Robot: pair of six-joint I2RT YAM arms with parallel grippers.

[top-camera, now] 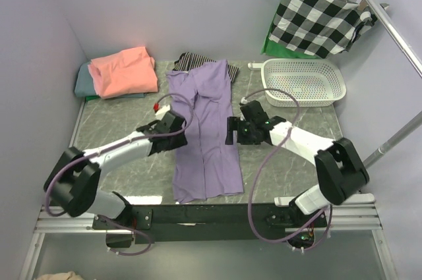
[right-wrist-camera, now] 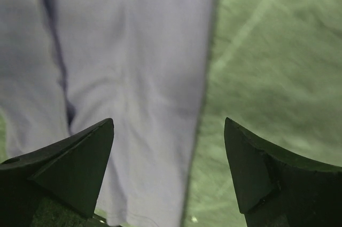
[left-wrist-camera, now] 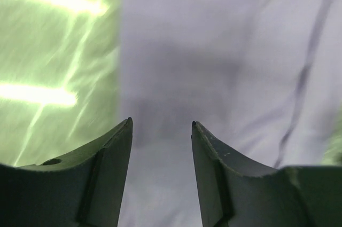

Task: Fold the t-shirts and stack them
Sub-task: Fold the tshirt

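A soft lavender-purple t-shirt [top-camera: 204,128] lay mid-frame as a long, lightly creased strip on the grey marbled desk [top-camera: 125,118]. At upper left, a folded salmon-pink t-shirt [top-camera: 123,71] sat on a grey-teal t-shirt [top-camera: 82,81]. The dark left tool [left-wrist-camera: 162,124] and right tool [right-wrist-camera: 169,121] hovered over the strip's side edges, both spread and empty.

Marbled table [top-camera: 112,118]: lavender t-shirt [top-camera: 208,135] flat, grey-teal t-shirt [top-camera: 82,82], striped cloth [top-camera: 191,61], basket [top-camera: 304,97].
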